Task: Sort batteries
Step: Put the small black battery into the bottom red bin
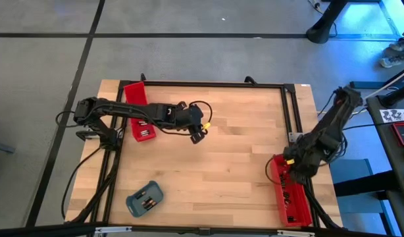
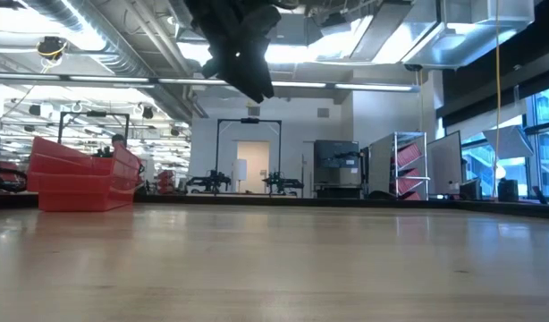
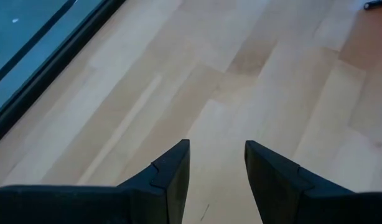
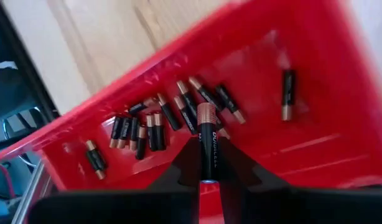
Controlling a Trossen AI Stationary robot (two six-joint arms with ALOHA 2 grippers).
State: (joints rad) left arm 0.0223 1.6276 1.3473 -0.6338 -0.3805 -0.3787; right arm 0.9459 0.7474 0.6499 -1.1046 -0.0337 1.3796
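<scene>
My right gripper (image 4: 208, 167) hovers over the red tray (image 1: 295, 205) at the table's right near corner and is shut on one black battery with a copper end (image 4: 208, 130). Several more black-and-copper batteries (image 4: 155, 124) lie loose on that tray's floor below it. My left gripper (image 3: 216, 165) is open above bare wood near the table's middle (image 1: 199, 133), right of a second red tray (image 1: 136, 97) that holds a few batteries (image 1: 145, 133). A blue-grey tray (image 1: 135, 204) near the near edge also holds batteries (image 1: 147, 201). My right gripper pinches the battery's black body (image 4: 208, 155) between its two fingers (image 4: 186, 163). The battery lies along the fingers, and its copper end (image 4: 207, 112) sticks out past their tips. It is lifted clear, above the batteries lying in the red tray.
A black metal frame (image 1: 291, 112) runs around the table's edges. The left red tray stands at the far left in the low view (image 2: 82, 174), with open wood (image 1: 228, 164) between the two arms. The left arm's dark body (image 2: 243, 49) hangs above the table.
</scene>
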